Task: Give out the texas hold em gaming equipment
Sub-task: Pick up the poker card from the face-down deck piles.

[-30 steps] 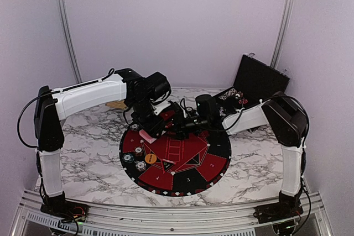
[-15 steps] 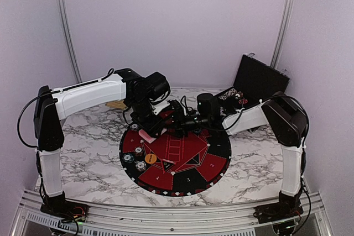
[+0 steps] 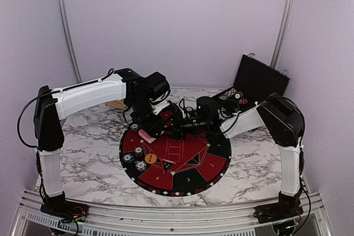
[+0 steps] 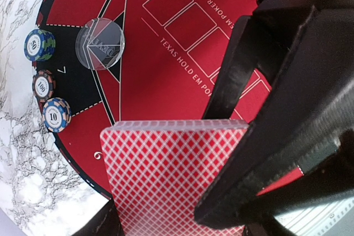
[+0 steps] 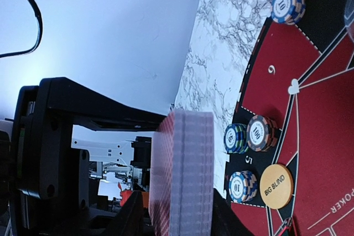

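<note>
A deck of red-backed playing cards (image 4: 166,181) hangs above the round mat (image 3: 191,167). My left gripper (image 4: 177,227) is shut on its lower end. My right gripper (image 5: 174,216) has come in from the right, and its fingers press both faces of the deck (image 5: 185,175). One black right finger (image 4: 260,153) lies across the card backs. On the mat's rim, poker chip stacks marked 50 (image 4: 40,45), 100 (image 4: 43,85) and 10 (image 4: 56,114) sit beside a clear disc (image 4: 99,44). Another group of chip stacks (image 5: 249,135) lies next to an orange "BIG BLIND" disc (image 5: 276,185).
The open black case (image 3: 260,81) stands at the back right with chips inside. Marble tabletop (image 3: 83,153) surrounds the mat. Both arms meet over the mat's far side. Two further chip stacks (image 5: 287,5) sit on the mat rim.
My right gripper has slid left onto the deck and its jaws have narrowed around it. The left arm and the deck have stayed where they were.
</note>
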`<state>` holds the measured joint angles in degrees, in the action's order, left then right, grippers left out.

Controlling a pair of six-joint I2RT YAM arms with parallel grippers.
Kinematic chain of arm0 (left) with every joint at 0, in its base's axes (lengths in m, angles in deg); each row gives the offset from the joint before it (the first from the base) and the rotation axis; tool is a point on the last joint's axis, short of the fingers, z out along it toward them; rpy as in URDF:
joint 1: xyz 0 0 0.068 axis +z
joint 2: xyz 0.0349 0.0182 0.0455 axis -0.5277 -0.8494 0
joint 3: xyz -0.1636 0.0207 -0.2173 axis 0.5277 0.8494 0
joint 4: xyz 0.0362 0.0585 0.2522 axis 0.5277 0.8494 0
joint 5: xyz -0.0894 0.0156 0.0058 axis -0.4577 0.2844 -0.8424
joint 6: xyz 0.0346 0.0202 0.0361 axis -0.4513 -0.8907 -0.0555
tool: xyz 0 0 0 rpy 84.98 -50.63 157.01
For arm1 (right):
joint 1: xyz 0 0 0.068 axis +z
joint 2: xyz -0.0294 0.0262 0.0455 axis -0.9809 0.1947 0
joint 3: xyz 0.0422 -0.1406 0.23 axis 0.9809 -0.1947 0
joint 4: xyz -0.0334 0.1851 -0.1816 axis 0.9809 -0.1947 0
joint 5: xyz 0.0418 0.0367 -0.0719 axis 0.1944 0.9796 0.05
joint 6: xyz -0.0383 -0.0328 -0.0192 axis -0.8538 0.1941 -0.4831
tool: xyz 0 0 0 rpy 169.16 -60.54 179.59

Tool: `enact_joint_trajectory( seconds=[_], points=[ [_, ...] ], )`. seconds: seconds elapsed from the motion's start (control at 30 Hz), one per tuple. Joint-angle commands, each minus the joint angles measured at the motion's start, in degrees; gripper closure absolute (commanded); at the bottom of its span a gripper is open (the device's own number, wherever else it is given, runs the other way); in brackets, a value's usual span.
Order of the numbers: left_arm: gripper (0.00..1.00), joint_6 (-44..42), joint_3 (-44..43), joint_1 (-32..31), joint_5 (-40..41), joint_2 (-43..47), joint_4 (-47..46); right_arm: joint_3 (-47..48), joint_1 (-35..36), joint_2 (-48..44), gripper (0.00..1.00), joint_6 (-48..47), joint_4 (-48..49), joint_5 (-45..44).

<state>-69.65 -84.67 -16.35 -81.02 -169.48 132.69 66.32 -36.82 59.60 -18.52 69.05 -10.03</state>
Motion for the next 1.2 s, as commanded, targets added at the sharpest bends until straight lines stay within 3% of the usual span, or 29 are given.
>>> enact_joint_trajectory(
  seconds=[0.0,0.33,0.47,0.67,0.83,1.17],
  points=[
    [0.54,-0.4,-0.2,0.3,0.4,1.8,-0.9,-0.2,0.4,1.5,0.65,3.2,5.3,1.1],
    [0.54,0.0,0.5,0.3,0.4,2.2,-1.0,-1.4,0.4,1.7,0.93,7.3,9.8,1.6],
    [0.50,0.4,0.9,0.4,0.6,2.5,-1.1,-2.1,0.4,2.7,1.00,13.2,16.6,2.4],
    [0.26,0.6,2.1,0.3,0.7,3.1,-1.5,-2.7,0.4,3.2,1.00,18.6,23.2,2.7],
    [0.17,0.4,2.5,0.3,0.2,2.8,-1.7,-2.7,0.5,3.0,1.00,18.4,23.0,2.7],
    [0.20,0.0,2.7,0.3,-0.1,2.4,-2.1,-2.9,0.4,2.9,1.00,18.8,23.4,2.5]
  ],
)
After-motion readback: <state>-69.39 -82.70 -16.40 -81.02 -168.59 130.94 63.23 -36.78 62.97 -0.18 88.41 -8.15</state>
